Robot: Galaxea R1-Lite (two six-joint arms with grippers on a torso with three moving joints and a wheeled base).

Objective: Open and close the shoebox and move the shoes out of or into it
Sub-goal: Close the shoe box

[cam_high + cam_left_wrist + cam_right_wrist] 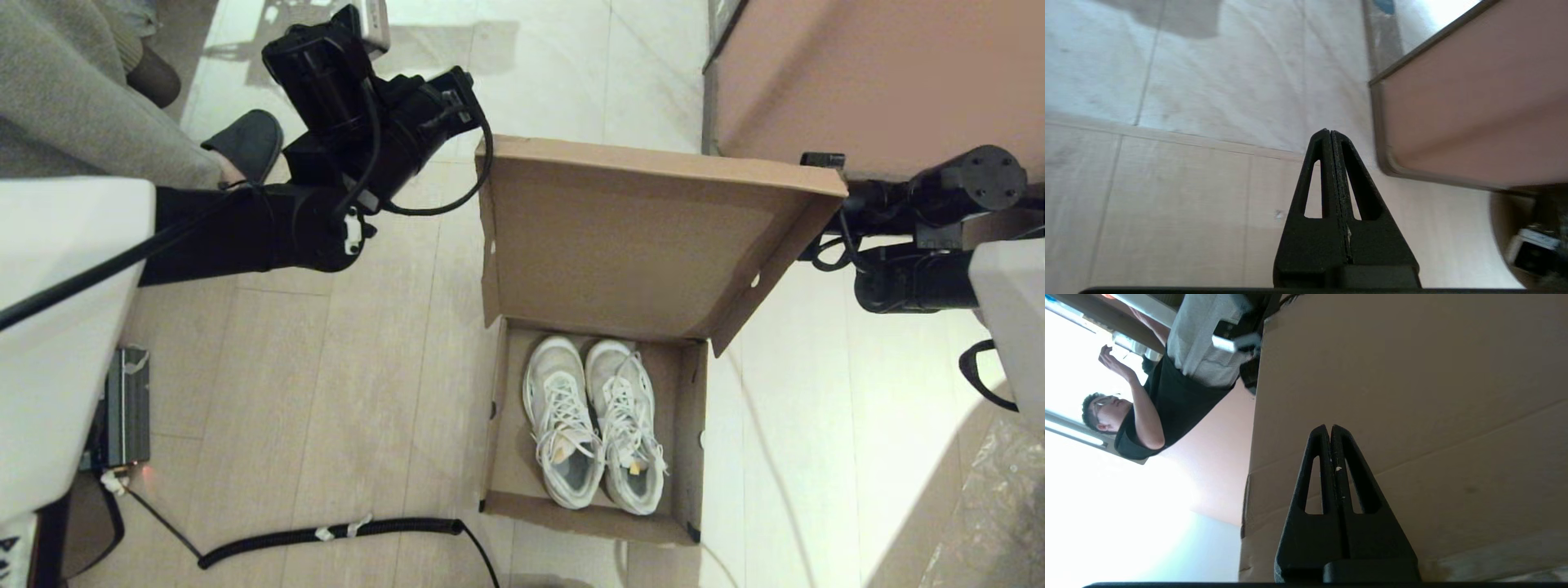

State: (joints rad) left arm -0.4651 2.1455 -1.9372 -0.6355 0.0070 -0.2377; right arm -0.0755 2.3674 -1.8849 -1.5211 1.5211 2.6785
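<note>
The brown cardboard shoebox stands on the floor with its hinged lid swung up and open. Both white lace-up shoes lie side by side inside it, heels toward me. My left gripper hovers above the floor beside the lid's far left corner. It is shut on nothing. My right gripper sits behind the lid's far right corner. It is shut and empty, close against the lid's outer face.
A pink-brown cabinet stands at the far right behind the box. A person's foot in a dark slipper is at the far left. A coiled black cable lies on the floor near the box's front left.
</note>
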